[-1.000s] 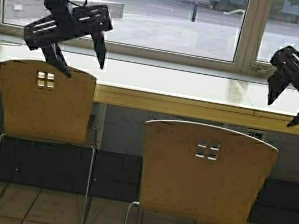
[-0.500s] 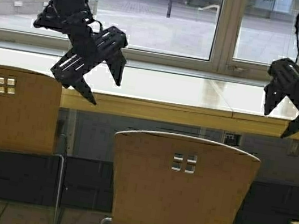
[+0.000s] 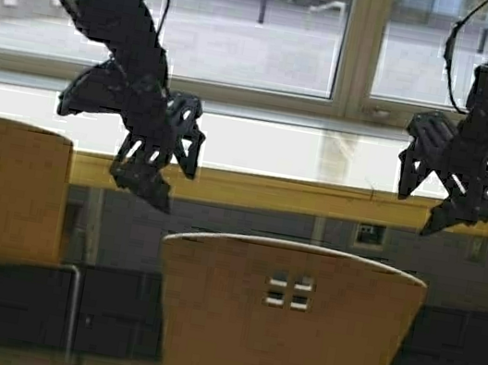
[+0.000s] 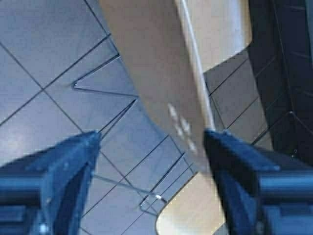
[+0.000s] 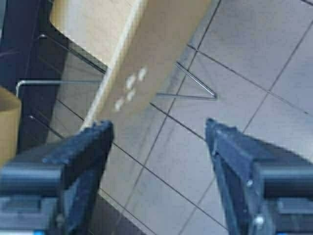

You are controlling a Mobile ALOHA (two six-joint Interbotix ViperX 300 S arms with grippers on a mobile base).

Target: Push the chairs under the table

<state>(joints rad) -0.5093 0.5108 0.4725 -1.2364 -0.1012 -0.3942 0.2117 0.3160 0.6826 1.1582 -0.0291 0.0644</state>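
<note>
Now both released claws, left claw [image 3: 170, 166] and right claw [image 3: 421, 199], hang above the middle chair [image 3: 284, 325], whose legs are cut off by the bottom edge of the high view.

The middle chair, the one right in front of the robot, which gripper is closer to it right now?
Left. The left gripper hangs open just above the chair backrest's left end. The right gripper, also open, sits higher, above the backrest's right end, in front of the table edge.
</note>
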